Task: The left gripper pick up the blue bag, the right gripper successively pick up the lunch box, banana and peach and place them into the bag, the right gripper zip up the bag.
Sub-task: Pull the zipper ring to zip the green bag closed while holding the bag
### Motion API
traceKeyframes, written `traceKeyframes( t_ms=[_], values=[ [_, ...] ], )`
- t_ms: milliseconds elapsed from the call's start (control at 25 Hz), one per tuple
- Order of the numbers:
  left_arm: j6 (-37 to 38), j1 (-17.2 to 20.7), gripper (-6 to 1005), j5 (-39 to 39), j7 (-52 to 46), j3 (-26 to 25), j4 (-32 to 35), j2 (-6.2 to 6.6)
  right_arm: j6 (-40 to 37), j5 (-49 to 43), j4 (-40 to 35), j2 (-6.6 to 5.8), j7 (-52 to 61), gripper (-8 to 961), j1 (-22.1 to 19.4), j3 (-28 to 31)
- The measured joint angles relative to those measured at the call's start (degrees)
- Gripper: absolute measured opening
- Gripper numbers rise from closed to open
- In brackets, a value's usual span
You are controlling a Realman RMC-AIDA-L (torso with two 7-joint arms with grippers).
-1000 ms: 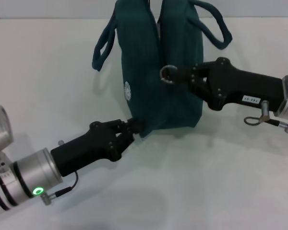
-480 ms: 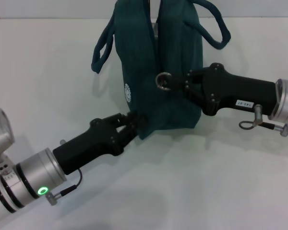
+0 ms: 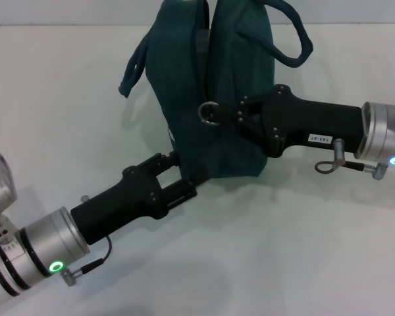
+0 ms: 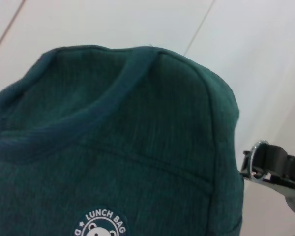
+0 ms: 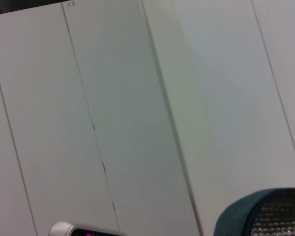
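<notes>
The blue bag (image 3: 230, 72) stands upright on the white table, with its handles (image 3: 296, 39) hanging to either side. My left gripper (image 3: 182, 176) is opening at the bag's lower front corner. My right gripper (image 3: 232, 117) is against the bag's front and pinches the zipper's silver ring pull (image 3: 209, 113). In the left wrist view the bag (image 4: 137, 147) fills the picture with its white logo (image 4: 101, 225), and the ring pull (image 4: 258, 160) shows beside it. The lunch box, banana and peach are out of view.
White table (image 3: 303, 250) lies all around the bag. The right wrist view shows pale panels (image 5: 137, 123) and a corner of the bag (image 5: 265, 211).
My right gripper has moved left across the bag's front with the ring pull. The bag has leaned and shifted left, and its top halves have drawn closer. The left gripper has opened partway.
</notes>
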Motion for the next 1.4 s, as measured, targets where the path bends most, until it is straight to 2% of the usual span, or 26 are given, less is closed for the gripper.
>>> traceKeyframes(
  t_ms=[160,360,560,1120,1320,1400],
  values=[
    [-0.32,-0.94,619,-0.02,-0.38,2.72,0.20,0.17,0.43,0.48,0.00,0.02,0.12,15,0.88,-0.21],
    [-1.56,-1.31,853,-1.84,0.17,2.95,0.06,-0.06,0.47,0.77,-0.41,0.04,2.05,16,1.90,-2.20],
    [-5.45,-2.41,888,-3.73,0.50,2.94,-0.22,-0.20,0.47,1.47,-0.29,0.05,2.40,15,1.84,-3.15],
    [-6.37,-2.45,719,-5.19,4.04,3.01,-0.14,-0.17,2.21,1.52,-0.06,-0.04,2.25,14,1.07,-2.90],
    [-6.38,-2.10,490,-5.63,4.63,2.98,-0.20,-0.21,2.21,1.52,-0.06,0.01,1.95,13,0.70,-2.86],
    [-6.38,-2.08,433,-5.71,4.63,2.97,-0.21,-0.23,2.22,1.52,-0.05,0.04,1.93,13,0.60,-2.86]
  ],
)
